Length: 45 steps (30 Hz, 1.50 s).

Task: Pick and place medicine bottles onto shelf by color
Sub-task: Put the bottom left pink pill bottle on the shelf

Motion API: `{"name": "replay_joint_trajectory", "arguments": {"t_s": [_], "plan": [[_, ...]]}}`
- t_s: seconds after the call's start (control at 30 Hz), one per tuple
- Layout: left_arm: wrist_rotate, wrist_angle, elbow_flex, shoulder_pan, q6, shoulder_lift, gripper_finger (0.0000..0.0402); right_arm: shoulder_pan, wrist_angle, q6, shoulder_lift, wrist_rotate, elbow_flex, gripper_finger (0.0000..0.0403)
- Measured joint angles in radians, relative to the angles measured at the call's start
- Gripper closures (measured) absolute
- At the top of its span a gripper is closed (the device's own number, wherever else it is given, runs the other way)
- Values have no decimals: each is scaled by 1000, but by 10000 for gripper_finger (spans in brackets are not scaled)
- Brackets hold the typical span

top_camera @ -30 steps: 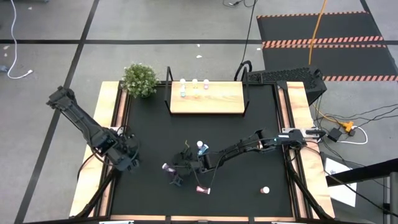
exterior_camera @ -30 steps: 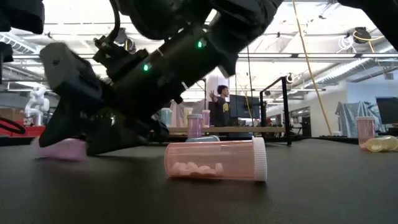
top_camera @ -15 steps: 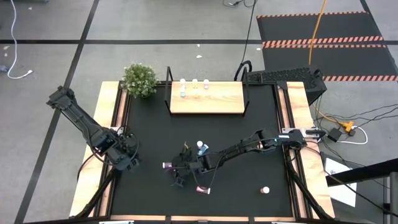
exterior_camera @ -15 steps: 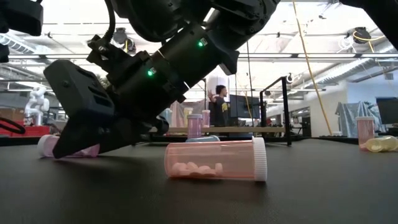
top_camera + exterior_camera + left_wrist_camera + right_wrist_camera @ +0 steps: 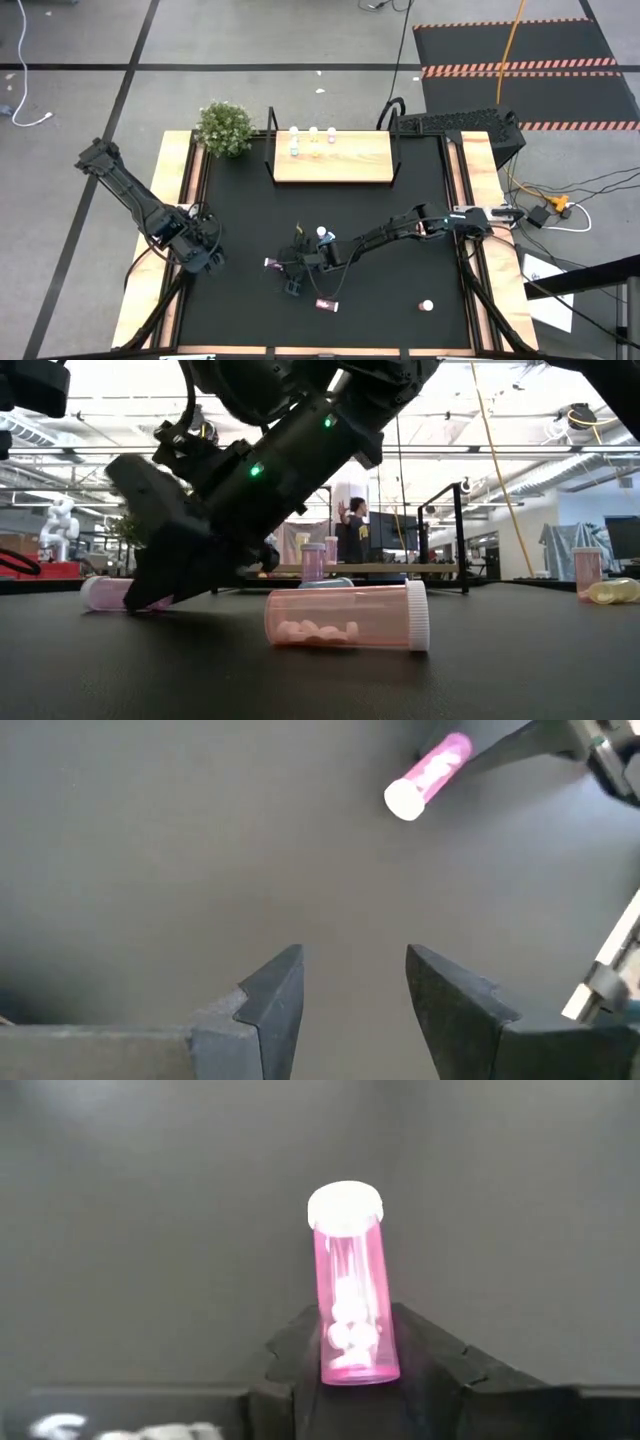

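Note:
My right gripper (image 5: 352, 1335) is at the table's middle, shut on a pink, white-capped medicine bottle (image 5: 271, 263); it also shows low in the low view (image 5: 150, 592). My left gripper (image 5: 352, 960) hangs open over bare mat at the table's left (image 5: 205, 262), touching nothing. A second pink bottle (image 5: 345, 617) lies on its side near the front. A blue bottle (image 5: 322, 236) lies beside the right arm. The wooden shelf (image 5: 340, 165) at the far edge carries three bottles (image 5: 313, 136). My right gripper pinches the pink bottle's base end (image 5: 358, 1362) between its two fingers (image 5: 425, 1348). The fingers slant down from the table's right and lie along the bottle. The cap (image 5: 345, 1206) points away toward the table's left. The bottle lies about level; I cannot tell whether it is clear of the mat.
A green plant (image 5: 224, 127) stands at the far left corner beside the shelf. One more bottle (image 5: 427, 306) stands near the front right. Pale wooden strips (image 5: 175, 200) edge the black mat. Open mat lies between the gripper and the shelf.
My right gripper has rolled and its fingers have shut on the pink bottle's base end. The bottle has shifted slightly toward the table's right and far side, staying about level.

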State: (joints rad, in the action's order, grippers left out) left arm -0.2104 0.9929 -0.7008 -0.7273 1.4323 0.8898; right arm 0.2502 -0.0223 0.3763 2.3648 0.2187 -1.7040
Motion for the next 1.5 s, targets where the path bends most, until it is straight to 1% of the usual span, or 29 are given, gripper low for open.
{"name": "replay_joint_trajectory", "arguments": {"t_s": [0.13, 0.23, 0.33, 0.43, 0.5, 0.53, 0.57, 0.63, 0.7, 0.77, 0.8, 0.9, 1.0, 1.07, 1.13, 1.17, 1.3, 1.4, 1.5], "plan": [[-15, 1, -34, 6, -7, -23, 225, -27, 1, -24, -61, -67, 46, 308], [-67, -2, -80, 24, -44, -40, 225, -49, 60, -30, -157, -88, 143, 305], [-178, -3, -145, 47, -119, -53, 225, -74, 212, -29, -294, -97, 304, 302], [-347, -16, -209, 81, -210, -56, 225, -106, 442, -14, -451, -95, 510, 302], [-459, -100, -235, 114, -340, -58, 225, -131, 595, 5, -559, -93, 653, 301], [-507, -173, -241, 134, -442, -59, 225, -144, 682, 14, -609, -93, 719, 301], [-537, -264, -241, 159, -564, -58, 225, -155, 751, 20, -659, -93, 783, 301], [-544, -487, -238, 222, -840, -49, 225, -174, 849, 21, -745, -94, 884, 301], [-512, -710, -238, 301, -1055, -15, 224, -189, 897, 3, -820, -121, 962, 301], [-446, -913, -238, 401, -1184, 24, 224, -201, 922, -16, -879, -147, 1008, 301], [-391, -992, -238, 450, -1220, 50, 224, -208, 938, -23, -902, -164, 1024, 301], [-231, -1195, -237, 580, -1266, 130, 224, -232, 1021, -33, -958, -220, 1062, 301], [-106, -1377, -236, 657, -1291, 219, 224, -260, 1087, -47, -1000, -317, 1080, 301], [-77, -1491, -236, 686, -1298, 281, 219, -280, 1109, -41, -1015, -379, 1079, 301], [-76, -1581, -250, 699, -1285, 350, 205, -299, 1107, -24, -1030, -430, 1079, 301], [-73, -1602, -270, 704, -1272, 382, 194, -306, 1112, -20, -1032, -444, 1079, 301], [-31, -1552, -396, 706, -1274, 494, 143, -324, 1171, -7, -1031, -460, 1079, 300], [20, -1422, -517, 705, -1334, 552, 108, -342, 1227, -7, -1033, -455, 1079, 300], [45, -1235, -635, 710, -1383, 568, 88, -361, 1289, -6, -1031, -454, 1079, 300]]}}
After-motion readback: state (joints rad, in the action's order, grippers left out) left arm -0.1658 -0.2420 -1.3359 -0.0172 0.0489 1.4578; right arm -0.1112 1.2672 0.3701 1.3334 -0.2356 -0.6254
